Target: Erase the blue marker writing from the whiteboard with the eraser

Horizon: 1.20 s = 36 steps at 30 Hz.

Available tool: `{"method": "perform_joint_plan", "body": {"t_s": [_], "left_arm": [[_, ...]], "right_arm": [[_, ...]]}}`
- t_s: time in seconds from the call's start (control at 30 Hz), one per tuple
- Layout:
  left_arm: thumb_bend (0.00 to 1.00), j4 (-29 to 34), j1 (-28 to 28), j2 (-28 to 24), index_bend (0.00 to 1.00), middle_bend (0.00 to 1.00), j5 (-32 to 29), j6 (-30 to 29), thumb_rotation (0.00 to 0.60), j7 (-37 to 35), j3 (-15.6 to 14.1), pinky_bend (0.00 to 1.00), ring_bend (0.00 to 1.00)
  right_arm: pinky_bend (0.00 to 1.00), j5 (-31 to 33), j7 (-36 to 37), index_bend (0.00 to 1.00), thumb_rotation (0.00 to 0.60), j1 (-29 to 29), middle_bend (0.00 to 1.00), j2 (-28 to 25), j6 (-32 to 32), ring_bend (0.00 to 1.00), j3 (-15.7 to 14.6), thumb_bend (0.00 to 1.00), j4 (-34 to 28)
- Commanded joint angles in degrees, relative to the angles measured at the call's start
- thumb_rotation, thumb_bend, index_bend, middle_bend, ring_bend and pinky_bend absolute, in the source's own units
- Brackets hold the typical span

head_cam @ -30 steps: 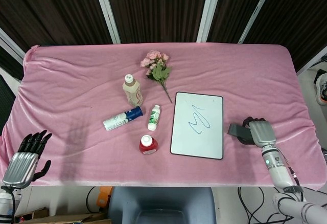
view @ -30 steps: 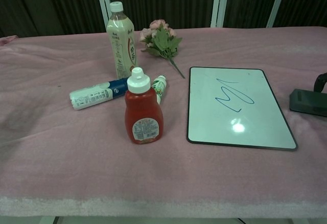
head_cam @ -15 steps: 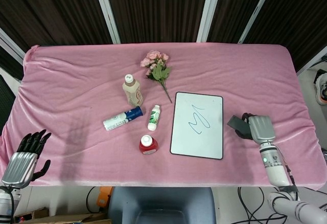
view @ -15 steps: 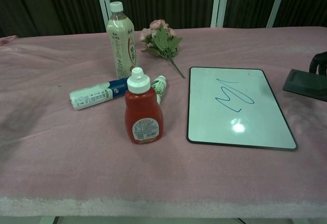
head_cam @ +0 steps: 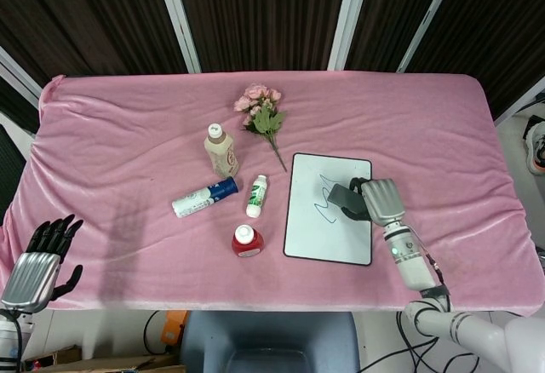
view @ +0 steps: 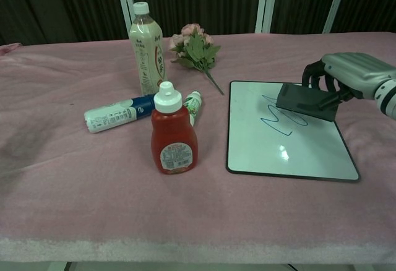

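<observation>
A white, black-framed whiteboard (head_cam: pixel 324 237) (view: pixel 278 153) lies flat on the pink cloth right of centre, with a blue marker squiggle (head_cam: pixel 322 207) (view: pixel 272 117) on its upper half. My right hand (head_cam: pixel 381 200) (view: pixel 357 73) grips a dark grey eraser (head_cam: pixel 343 197) (view: pixel 303 101) and holds it over the right part of the writing, covering some of it. Whether the eraser touches the board I cannot tell. My left hand (head_cam: pixel 38 258) hangs off the table's front left corner, fingers apart, holding nothing.
Left of the board stand a red sauce bottle (head_cam: pixel 246 240) (view: pixel 174 132) and an upright tea bottle (head_cam: pixel 221 151) (view: pixel 146 48). A blue-white tube (head_cam: pixel 204 197) (view: pixel 119 113) and a small green bottle (head_cam: pixel 257 196) lie between them. Pink flowers (head_cam: pixel 262 113) (view: pixel 197 48) lie behind the board.
My right hand lifted the eraser from the cloth right of the board and carried it left, over the board onto the writing. The left hand has barely shifted.
</observation>
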State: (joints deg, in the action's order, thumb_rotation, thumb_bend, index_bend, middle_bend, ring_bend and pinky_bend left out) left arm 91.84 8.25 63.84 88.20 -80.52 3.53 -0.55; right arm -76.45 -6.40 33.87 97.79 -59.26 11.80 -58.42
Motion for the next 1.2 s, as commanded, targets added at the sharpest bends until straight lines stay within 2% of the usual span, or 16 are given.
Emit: {"method": "perform_joint_plan", "body": {"t_s": [0.03, 0.37, 0.9, 1.03, 1.2], "left_arm": [[0.43, -0.02, 0.04, 0.01, 0.00, 0.00, -0.17, 0.11, 0.600, 0.05, 0.07, 0.05, 0.00], [0.43, 0.11, 0.12, -0.07, 0.00, 0.00, -0.33, 0.29, 0.600, 0.07, 0.12, 0.05, 0.00], [0.43, 0.21, 0.12, -0.04, 0.00, 0.00, -0.58, 0.25, 0.600, 0.32, 0.27, 0.05, 0.00], [0.43, 0.27, 0.08, -0.05, 0.00, 0.00, -0.68, 0.20, 0.600, 0.41, 0.31, 0.05, 0.00], [0.43, 0.23, 0.10, -0.05, 0.00, 0.00, -0.76, 0.29, 0.600, 0.51, 0.33, 0.05, 0.00]], "right_arm": [[0.81, 1.08, 0.22, 0.93, 0.600, 1.46, 0.73, 2.97, 1.39, 0.76, 0.60, 0.48, 2.98], [0.81, 1.11, 2.52, 0.93, 0.600, 2.96, 0.73, 7.57, 3.18, 0.76, -0.30, 0.48, 7.43], [0.81, -2.52, -0.02, 0.93, 0.600, 1.96, 0.73, 6.91, 1.45, 0.76, -4.52, 0.48, 0.32], [0.81, -2.15, -2.22, 0.93, 0.600, 2.29, 0.73, 7.13, 1.52, 0.76, -4.19, 0.48, 0.46], [0.81, 0.58, -5.06, 0.93, 0.600, 3.83, 0.73, 8.56, 2.90, 0.76, -1.49, 0.48, 4.91]]}}
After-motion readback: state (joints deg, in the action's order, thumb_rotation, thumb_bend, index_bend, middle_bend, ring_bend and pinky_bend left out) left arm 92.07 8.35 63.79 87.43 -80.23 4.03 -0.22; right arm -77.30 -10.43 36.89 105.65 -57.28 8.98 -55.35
